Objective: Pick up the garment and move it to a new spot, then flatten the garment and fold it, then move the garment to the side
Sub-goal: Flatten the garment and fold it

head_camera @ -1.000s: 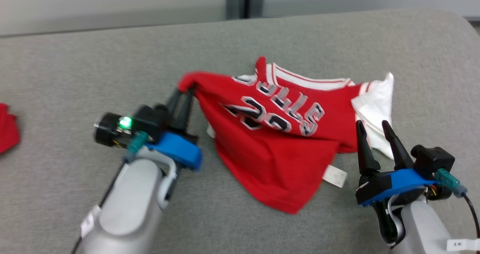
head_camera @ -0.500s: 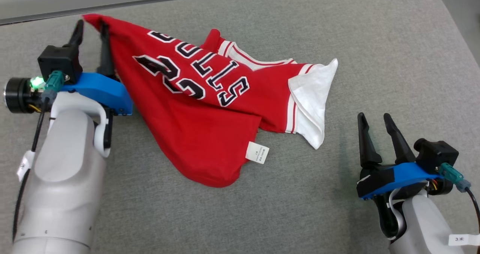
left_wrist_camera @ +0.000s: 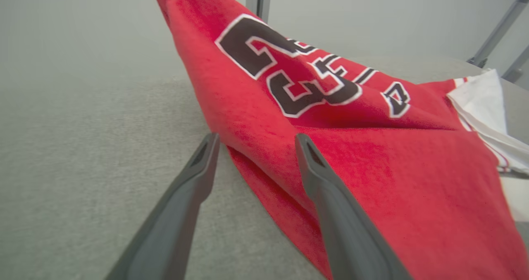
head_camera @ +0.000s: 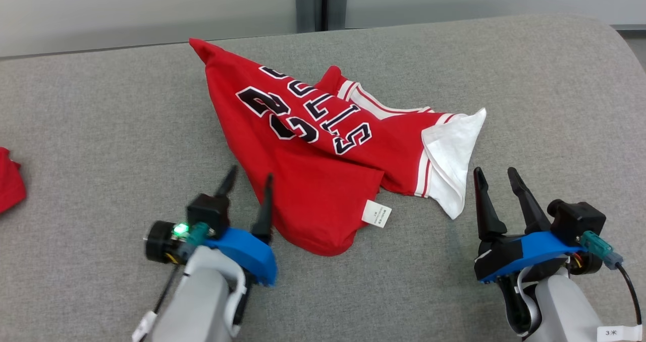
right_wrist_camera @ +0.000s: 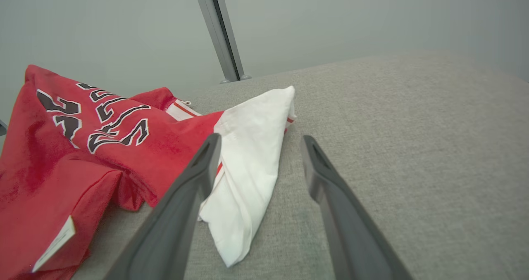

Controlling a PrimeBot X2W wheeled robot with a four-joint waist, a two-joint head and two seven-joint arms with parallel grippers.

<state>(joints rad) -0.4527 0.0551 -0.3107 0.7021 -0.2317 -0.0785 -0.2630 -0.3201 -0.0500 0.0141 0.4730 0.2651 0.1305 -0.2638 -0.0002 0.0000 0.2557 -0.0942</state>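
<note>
Left gripper [head_camera: 251, 173]: fingers spread wide, gripping nothing. It hangs low over the grey cushion [head_camera: 101, 130], at the near-left edge of the garment [head_camera: 308, 180]. In the left wrist view that red edge runs up through the gap between the 2 fingers: 1 finger is over bare cushion and the other over cloth. Contact cannot be confirmed.

Right gripper [head_camera: 494, 170]: also released and empty. It stands just right of the garment's white corner [head_camera: 449, 155]. In the right wrist view its inner finger overlaps that white fold and its outer finger is over bare cushion.

Garment position: mid-cushion, crumpled and doubled over itself, lettering upward. A peak reaches the far edge near the metal post [head_camera: 314, 4]. A rounded lobe with a care label [head_camera: 377, 213] lies nearest the robot.

Governing relation: the long axis runs diagonally from the far-left peak to the near-right white corner. The bulk therefore lies ahead of and between the 2 grippers. The left gripper is nearer the red edge and the right is nearer the white corner.

Assessment: relocation appears complete and flattening is outstanding. Each arm is placed to take the margin on its own side and draw it outward.

Noted: a separate red item [head_camera: 7, 180] lies at the far left, well apart
</note>
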